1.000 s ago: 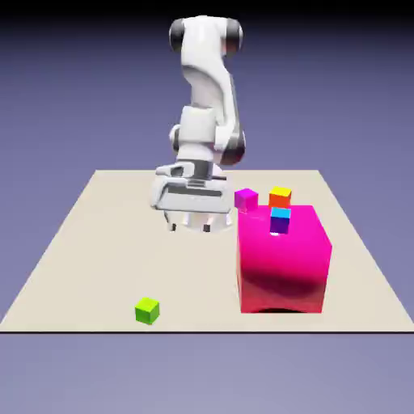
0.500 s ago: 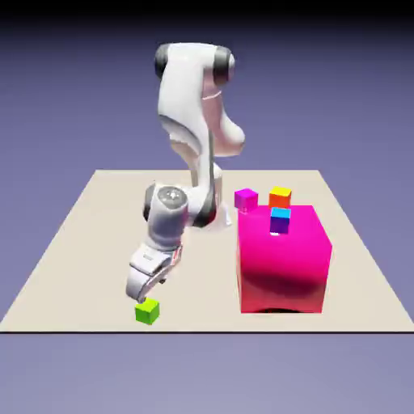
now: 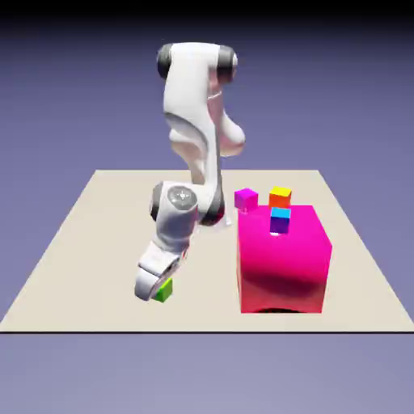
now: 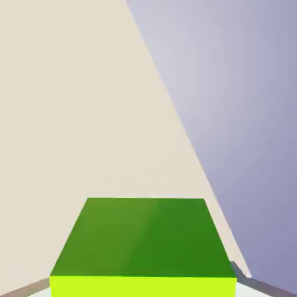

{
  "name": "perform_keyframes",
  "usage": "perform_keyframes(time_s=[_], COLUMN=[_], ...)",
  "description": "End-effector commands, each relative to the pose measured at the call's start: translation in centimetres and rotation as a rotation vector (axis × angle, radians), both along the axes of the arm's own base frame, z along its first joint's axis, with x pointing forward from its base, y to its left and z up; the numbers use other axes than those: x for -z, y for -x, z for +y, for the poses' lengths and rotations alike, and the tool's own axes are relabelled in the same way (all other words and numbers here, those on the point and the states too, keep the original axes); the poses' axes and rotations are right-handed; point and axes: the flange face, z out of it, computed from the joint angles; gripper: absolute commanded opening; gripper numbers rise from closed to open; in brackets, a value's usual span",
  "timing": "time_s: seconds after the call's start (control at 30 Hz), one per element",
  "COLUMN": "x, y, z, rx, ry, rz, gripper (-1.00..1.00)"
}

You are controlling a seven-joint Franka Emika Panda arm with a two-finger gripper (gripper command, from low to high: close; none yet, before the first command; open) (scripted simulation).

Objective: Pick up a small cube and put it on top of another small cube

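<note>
My gripper (image 3: 159,289) is shut on the small cube (image 3: 165,291), a tiny lime-green one, low over the near left part of the beige table (image 3: 89,242). In the hand view the small cube (image 4: 145,243) fills the bottom middle between the jaws. Only a sliver of each finger (image 4: 242,277) shows beside it. A small magenta cube (image 3: 246,198) and a small orange cube (image 3: 280,196) rest on the table behind the big magenta block (image 3: 283,259).
The big magenta block stands to the exterior view's right of my gripper, with a small cyan-and-blue cube (image 3: 280,220) on top of it. The table's near edge (image 3: 162,330) runs just below the gripper. In the hand view the table edge (image 4: 191,145) slants across.
The arm swung down from the table's middle to the lime-green cube near the front edge. The jaws closed on it, and it now sits slightly higher and further right in the exterior view.
</note>
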Motion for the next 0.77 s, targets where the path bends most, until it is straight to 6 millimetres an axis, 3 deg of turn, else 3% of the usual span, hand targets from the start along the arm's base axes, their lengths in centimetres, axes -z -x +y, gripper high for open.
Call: perform_keyframes(time_s=[0.0,0.1,0.2,0.33,0.43,0.47,0.6,0.63,0.67,0.7,0.73], x=[-1.5,-6.2,-10.8,-16.8,-20.7,-20.7,-14.2,-13.9,-13.9,-13.9,-15.5], y=[-0.1,0.6,2.5,7.0,11.3,11.3,11.9,11.9,11.9,11.9,11.7], z=[2.1,8.3,14.5,22.0,26.5,26.5,25.4,25.3,25.3,25.3,25.6], rx=[0.006,0.022,0.031,0.034,0.027,0.027,0.028,0.027,0.027,0.027,0.028], ry=[0.001,-0.001,-0.004,-0.006,-0.004,-0.004,-0.004,-0.004,-0.004,-0.004,-0.004], rz=[-0.003,-0.006,-0.005,0.002,0.010,0.010,0.010,0.010,0.010,0.010,0.010], gripper=[-1.00,-1.00,-1.00,-1.00,-1.00,-1.00,-1.00,-1.00,1.00,1.00,1.00])
